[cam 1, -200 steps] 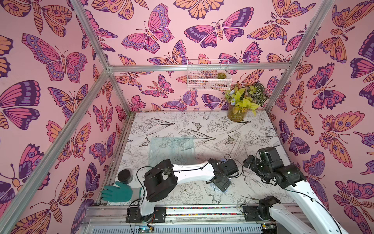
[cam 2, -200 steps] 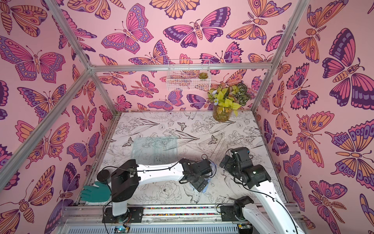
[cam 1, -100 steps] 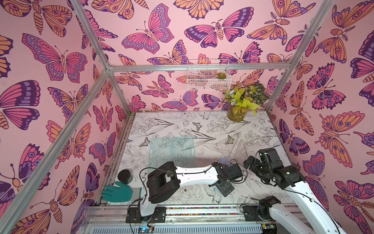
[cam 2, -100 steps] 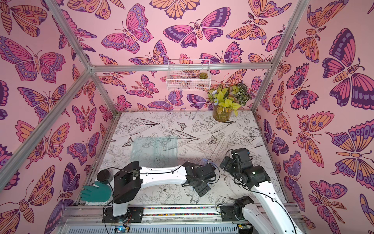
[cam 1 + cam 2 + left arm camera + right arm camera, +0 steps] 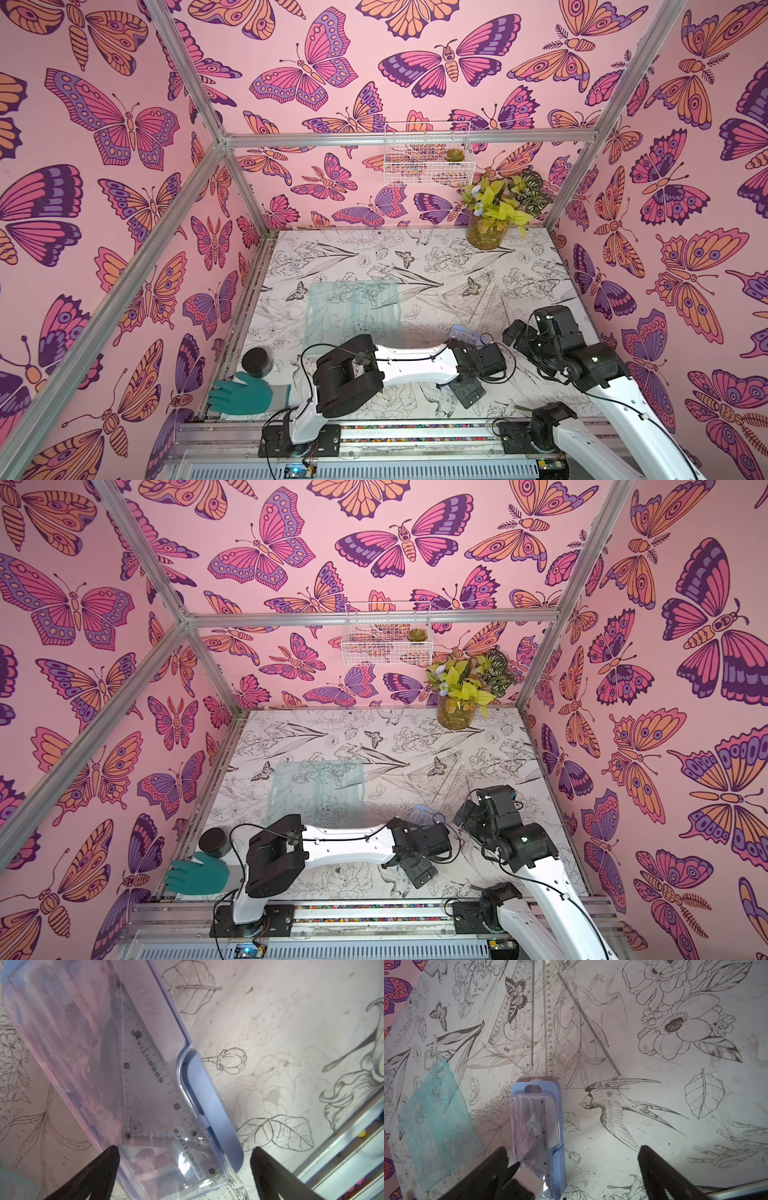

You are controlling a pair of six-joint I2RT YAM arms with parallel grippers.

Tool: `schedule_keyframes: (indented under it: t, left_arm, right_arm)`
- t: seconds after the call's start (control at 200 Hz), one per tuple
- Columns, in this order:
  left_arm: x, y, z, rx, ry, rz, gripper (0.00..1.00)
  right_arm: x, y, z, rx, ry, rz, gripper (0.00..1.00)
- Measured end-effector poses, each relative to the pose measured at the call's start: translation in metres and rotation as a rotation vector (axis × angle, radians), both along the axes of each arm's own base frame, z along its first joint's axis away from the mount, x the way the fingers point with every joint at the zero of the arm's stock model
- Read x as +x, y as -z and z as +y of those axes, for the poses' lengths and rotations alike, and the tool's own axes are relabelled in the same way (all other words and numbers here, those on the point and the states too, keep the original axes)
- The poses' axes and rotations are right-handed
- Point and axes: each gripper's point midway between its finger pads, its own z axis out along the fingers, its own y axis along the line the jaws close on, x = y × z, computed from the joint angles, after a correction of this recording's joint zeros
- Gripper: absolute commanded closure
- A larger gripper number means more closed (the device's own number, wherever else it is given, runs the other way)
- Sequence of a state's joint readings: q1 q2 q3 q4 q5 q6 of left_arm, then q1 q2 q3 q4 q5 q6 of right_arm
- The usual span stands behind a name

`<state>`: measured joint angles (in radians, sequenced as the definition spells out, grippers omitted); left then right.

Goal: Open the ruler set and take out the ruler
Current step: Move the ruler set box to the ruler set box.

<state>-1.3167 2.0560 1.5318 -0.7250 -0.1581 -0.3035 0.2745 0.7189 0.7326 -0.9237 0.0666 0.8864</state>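
Lying flat on the table (image 5: 365, 253), near edge, right of centre: the ruler set (image 5: 465, 333). Blue back, clear lid apparently not yet opened, ruler (image 5: 543, 1126) inside.

Over the last second the left gripper (image 5: 184, 1148) has reached further right. The case's far end now shows past its wrist. Jaws wide apart, straddling one end of the case, not clamped.

The right gripper (image 5: 572, 1148), just right of the case, has barely moved. Jaws wide apart, empty.

My read: approach finished, grip next.

Loose clear set squares (image 5: 583, 1043) lie farther back, and a teal sheet (image 5: 433, 1122) lies left.
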Motion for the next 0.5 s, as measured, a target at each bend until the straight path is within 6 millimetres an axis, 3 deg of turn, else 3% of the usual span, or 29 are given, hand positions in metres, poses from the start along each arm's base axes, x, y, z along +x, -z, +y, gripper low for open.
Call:
schedule_keyframes:
  t: [0.275,0.501]
  left_arm:
    - [0.011,0.003,0.003,0.020,-0.066,-0.049,0.00]
    - [0.027,0.008,0.018,0.059,-0.126,-0.117,0.00]
  right_arm:
    - [0.002,0.001,0.001,0.001,0.000,-0.001,0.01]
    - [0.002,0.007,0.001,-0.002,-0.001,0.010,0.01]
